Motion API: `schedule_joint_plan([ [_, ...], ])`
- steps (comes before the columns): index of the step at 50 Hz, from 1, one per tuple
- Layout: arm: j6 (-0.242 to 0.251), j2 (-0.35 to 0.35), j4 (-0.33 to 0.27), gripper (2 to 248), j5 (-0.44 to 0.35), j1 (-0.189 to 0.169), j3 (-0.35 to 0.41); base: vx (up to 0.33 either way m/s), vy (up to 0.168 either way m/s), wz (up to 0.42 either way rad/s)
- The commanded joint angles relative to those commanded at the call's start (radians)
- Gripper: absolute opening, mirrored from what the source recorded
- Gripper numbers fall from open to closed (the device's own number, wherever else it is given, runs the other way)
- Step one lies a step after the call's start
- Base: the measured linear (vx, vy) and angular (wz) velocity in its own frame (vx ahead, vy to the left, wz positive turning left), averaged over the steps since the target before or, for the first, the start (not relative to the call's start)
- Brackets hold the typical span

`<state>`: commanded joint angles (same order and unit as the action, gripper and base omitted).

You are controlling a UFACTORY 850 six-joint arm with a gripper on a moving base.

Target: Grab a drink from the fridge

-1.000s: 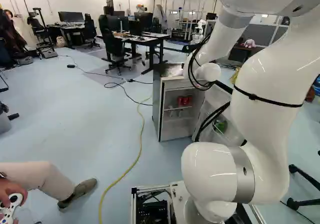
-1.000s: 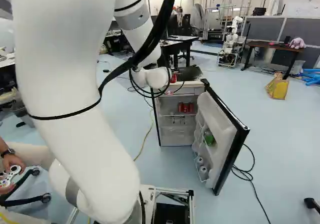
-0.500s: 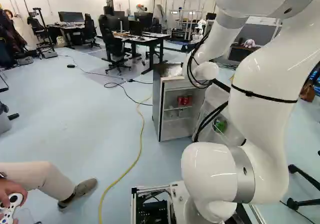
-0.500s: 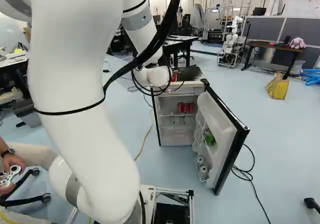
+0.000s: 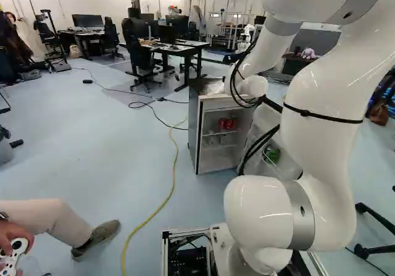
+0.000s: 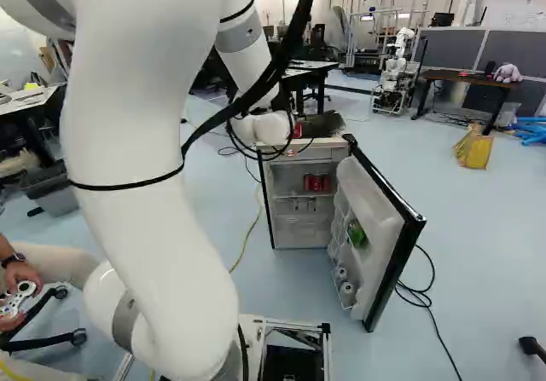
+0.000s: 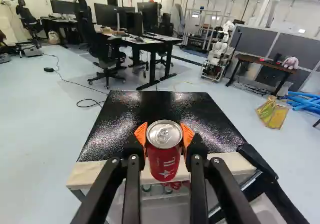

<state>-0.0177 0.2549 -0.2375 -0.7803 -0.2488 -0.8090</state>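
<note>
A red, silver-lidded drink can (image 7: 164, 159) was clamped between the orange-padded black fingers (image 7: 141, 133), its long axis roughly upright and crossing them, near the top front edge of the grey-sided fridge (image 5: 192, 128). Inside were smaller-looking red cans (image 6: 316, 182); the open white-lined door (image 6: 380, 215) held a green item (image 6: 357, 234).

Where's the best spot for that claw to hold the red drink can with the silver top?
Grip the red can by its round wall, below the rim, one orange pad on either side, as the gripper does now. I'd come level from the robot's side: the can looks upright, and a cylinder's opposite sides suit two fingers.
</note>
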Motion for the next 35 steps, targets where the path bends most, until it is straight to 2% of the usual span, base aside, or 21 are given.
schedule_joint_plan([
  [35,0.0,0.047,0.0,93,0.018,0.007,-0.055,0.0,0.0,0.0],
])
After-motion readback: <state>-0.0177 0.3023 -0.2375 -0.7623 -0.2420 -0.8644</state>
